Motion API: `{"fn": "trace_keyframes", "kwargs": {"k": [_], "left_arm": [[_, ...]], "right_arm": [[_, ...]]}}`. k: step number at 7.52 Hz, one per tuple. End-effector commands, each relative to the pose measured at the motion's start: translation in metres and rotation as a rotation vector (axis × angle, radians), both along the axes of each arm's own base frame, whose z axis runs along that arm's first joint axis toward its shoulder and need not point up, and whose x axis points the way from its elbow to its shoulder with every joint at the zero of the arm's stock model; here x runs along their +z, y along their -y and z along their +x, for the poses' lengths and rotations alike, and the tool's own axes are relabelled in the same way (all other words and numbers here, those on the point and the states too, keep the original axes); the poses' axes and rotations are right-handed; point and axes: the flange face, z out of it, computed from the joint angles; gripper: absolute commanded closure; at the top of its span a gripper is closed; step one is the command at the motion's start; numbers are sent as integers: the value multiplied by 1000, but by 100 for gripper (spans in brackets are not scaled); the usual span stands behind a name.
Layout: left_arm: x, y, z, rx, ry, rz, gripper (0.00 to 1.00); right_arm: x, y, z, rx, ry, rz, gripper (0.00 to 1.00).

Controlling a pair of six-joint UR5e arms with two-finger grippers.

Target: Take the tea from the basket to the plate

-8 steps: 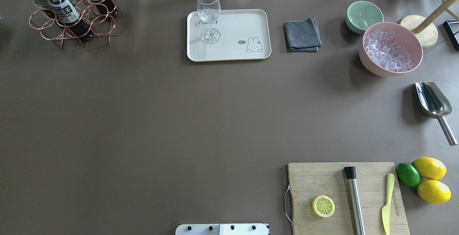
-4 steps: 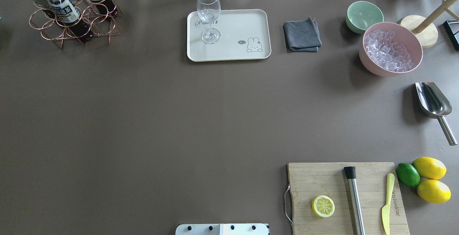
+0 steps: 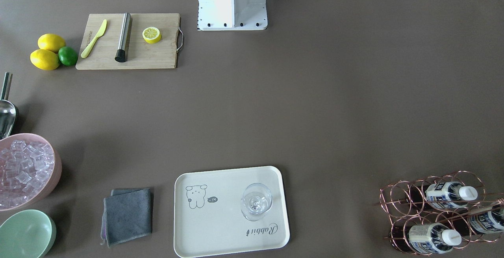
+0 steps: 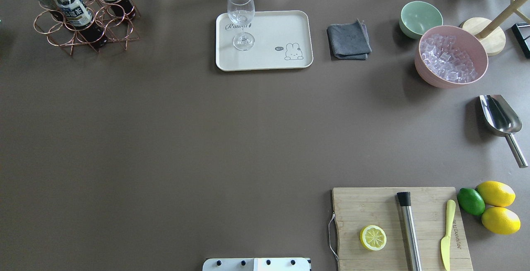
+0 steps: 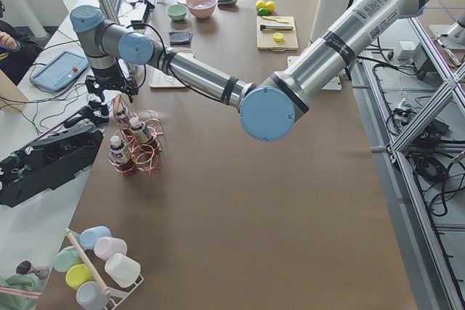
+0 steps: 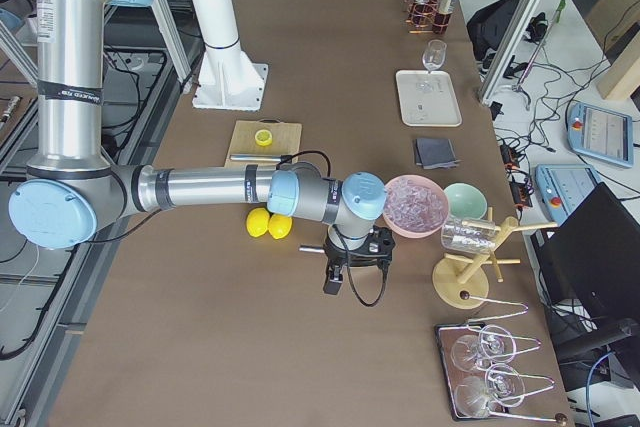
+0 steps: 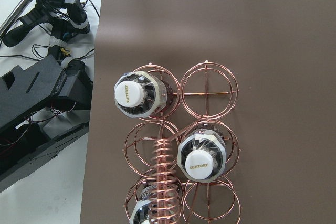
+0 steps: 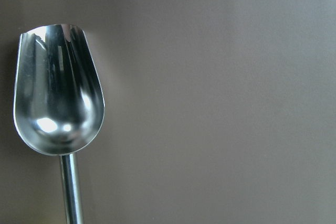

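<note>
Copper basket (image 7: pixel 164 169) holds 3 teas (image 7: pixel 201 162) — plate (image 4: pixel 273 35) bears 1 glass (image 4: pixel 241 14).

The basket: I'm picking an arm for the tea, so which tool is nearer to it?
Left. The left tool hangs just above the basket; the right tool is far across from it, above the metal scoop.

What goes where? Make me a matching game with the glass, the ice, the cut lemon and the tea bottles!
Things:
1. wine glass
2. ice cubes
3. lemon half
4. tea bottles

Places:
A. in the copper wire basket
B. on the cream tray
C. in the pink bowl
D. on the wooden board

Pairs: 1-B, 2-C, 3-D, 4-A
</note>
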Motion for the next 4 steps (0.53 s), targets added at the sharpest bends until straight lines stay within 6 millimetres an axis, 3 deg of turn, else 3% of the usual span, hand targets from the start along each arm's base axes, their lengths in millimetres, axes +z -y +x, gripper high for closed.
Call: {"fn": "trace_keyframes", "kwargs": {"k": [1,4], "left_arm": [[11,2,5,-5,2,-20,2],[9,1,27,-32,-13,-52,2]], "right_arm": [[0,0,0,0,0,0,1],[0,0,0,0,2,0,1]]}}
